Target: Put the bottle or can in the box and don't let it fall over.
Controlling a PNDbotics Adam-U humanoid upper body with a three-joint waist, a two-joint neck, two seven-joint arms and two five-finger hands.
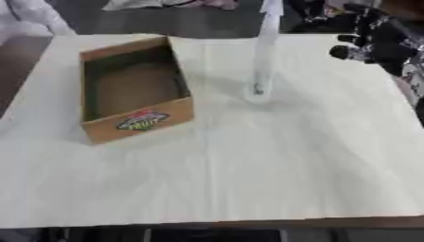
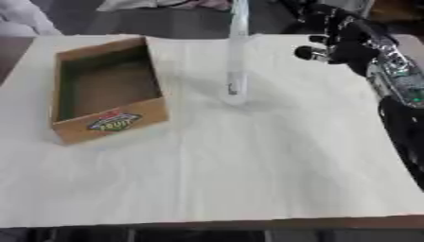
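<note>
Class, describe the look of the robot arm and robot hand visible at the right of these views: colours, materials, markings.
The right robot hand is mostly black, with chunky segmented fingers and rounded black tips. The forearm behind it is black with silver metallic sections and small green spots. No cables or lettering can be made out.

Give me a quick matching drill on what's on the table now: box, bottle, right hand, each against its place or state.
Things:
1. box
2. bottle
3. right hand

Places or states:
A. upright near the table's middle, nothing holding it
B. far right, above the table, apart from the bottle
C. on the left, open top, nothing visible inside

Pairs: 1-C, 2-A, 3-B
</note>
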